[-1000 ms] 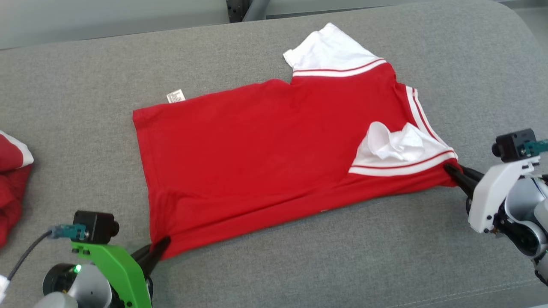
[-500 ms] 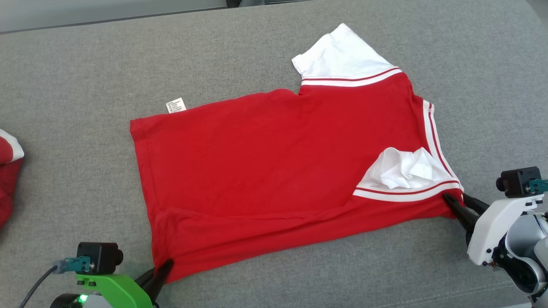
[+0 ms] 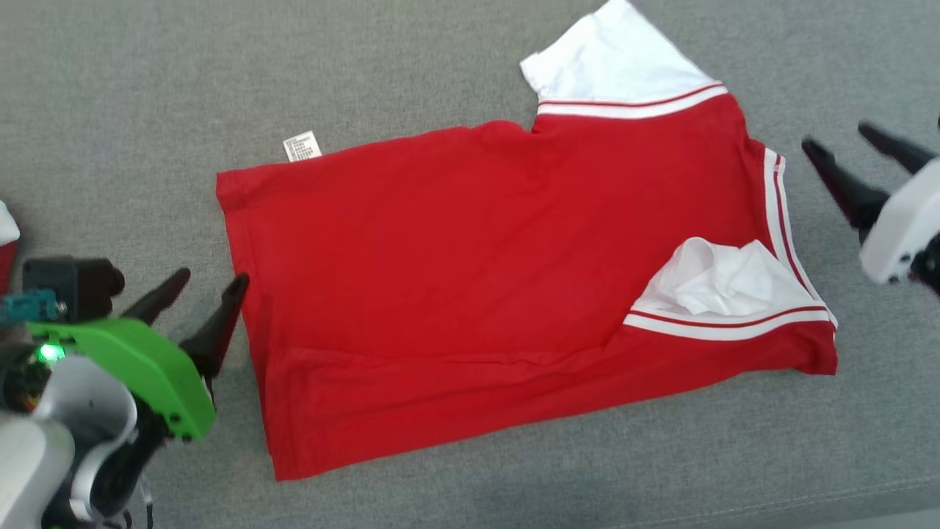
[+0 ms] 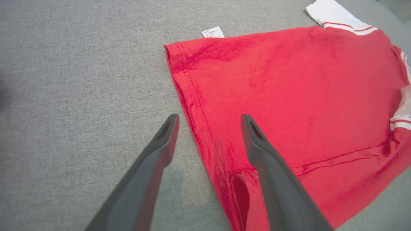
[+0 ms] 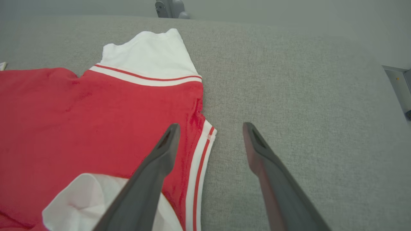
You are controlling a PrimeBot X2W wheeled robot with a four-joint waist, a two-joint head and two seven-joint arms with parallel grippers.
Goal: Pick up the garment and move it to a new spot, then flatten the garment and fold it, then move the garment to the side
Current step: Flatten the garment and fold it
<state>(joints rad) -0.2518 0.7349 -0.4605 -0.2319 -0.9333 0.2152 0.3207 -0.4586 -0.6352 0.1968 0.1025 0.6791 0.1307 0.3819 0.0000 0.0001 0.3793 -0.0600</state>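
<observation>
Between left pincer point(image 3: 211, 276) and right pincer point(image 3: 836, 136), both spread, garment point(image 3: 477, 279) lies flat.

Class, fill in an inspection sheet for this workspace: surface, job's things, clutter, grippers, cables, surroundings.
Surface: grey fabric surface, woven.
Job's things: red shirt lying mostly flat; far white sleeve spread out, near white sleeve crumpled on top; label poking out at the far edge.
Clutter: red-and-white cloth, cut off at the left edge.
Grippers: left gripper open, fingers at the shirt's hem; right gripper open, beside the striped edge, holding nothing.
Cables: teal plug on the left wrist camera.
Surroundings: metal fitting and grey wall beyond the surface.
</observation>
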